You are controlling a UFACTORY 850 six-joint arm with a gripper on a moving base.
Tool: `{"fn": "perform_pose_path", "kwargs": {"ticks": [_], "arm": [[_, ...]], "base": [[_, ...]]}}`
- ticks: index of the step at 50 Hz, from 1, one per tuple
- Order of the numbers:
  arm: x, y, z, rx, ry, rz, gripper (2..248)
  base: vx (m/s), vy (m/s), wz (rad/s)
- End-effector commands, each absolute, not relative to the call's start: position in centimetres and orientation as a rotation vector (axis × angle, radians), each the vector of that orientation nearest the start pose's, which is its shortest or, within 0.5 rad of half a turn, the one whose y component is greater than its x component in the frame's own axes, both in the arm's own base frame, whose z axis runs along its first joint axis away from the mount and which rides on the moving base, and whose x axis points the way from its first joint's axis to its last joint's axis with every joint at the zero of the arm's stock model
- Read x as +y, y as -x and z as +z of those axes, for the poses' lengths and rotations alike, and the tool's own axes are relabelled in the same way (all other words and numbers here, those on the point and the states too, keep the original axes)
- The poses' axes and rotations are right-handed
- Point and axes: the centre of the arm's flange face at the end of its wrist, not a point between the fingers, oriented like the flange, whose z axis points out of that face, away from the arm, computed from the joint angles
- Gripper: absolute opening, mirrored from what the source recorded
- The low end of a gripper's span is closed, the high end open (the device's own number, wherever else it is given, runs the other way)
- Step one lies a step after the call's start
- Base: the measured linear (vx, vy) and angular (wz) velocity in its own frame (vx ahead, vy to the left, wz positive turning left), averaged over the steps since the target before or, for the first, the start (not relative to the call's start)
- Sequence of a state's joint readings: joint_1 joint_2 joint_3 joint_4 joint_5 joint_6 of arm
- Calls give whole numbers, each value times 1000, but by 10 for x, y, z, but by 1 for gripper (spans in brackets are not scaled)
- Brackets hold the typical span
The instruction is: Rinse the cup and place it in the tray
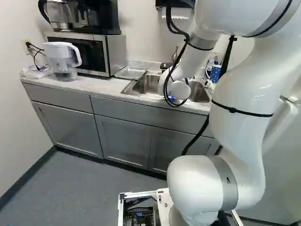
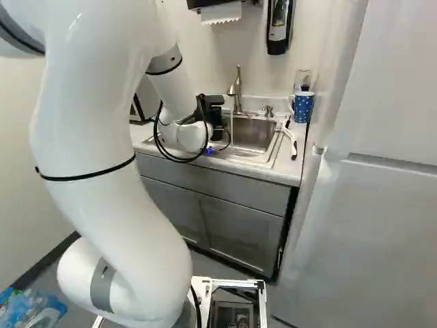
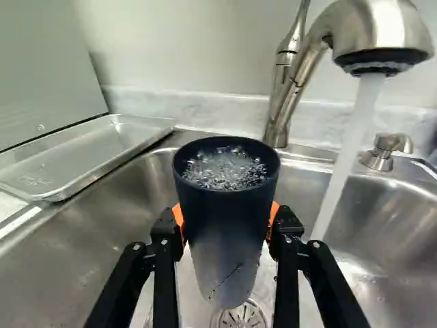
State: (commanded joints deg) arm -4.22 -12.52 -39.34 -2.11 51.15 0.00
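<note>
"Black gripper (image 2: 214, 117), orange pads (image 3: 273, 219). What has it got?"

"The dark cup (image 3: 227, 205), pinched from both sides, mouth up. It's in the air over the sink (image 3: 89, 249), with the drain (image 3: 242, 316) showing just past its base."

"Anything in it?"

"Yes, water with a bubbly top."

"So it's under the stream?"

"No, beside it. The stream (image 3: 346, 157) drops from the tap (image 3: 382, 31) into the basin, apart from the cup."

"And the tray (image 3: 85, 154)?"

"On the counter (image 1: 96, 86), next to the basin, on the side away from the running water. The cup is well apart from it. The microwave (image 1: 91, 52) stands at the tray's other side."

"Farther along?"

"A clear pitcher (image 1: 63, 61) with a white top, near the microwave, and a coffee maker (image 1: 101, 16) on top of it."

"And across the sink?"

"A soap pump (image 3: 384, 152) behind the basin, then a brush (image 2: 292, 142) lying on the counter, and a blue mug (image 2: 302, 109) with white dots near the wall. The fridge-like white door (image 2: 369, 225) rises at the right of the right base view."
</note>
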Motion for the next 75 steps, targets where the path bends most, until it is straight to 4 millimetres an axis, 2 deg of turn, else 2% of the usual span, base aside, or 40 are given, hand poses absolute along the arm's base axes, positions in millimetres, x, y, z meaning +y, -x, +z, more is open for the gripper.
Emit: {"fn": "perform_pose_path", "kwargs": {"ticks": [26, 75], "arm": [[2, -519, 438, -56, 2379, -2041, 126], [5, -515, 483, -64, 2356, -2067, 126]], "base": [[0, 0, 0], [0, 0, 0]]}}
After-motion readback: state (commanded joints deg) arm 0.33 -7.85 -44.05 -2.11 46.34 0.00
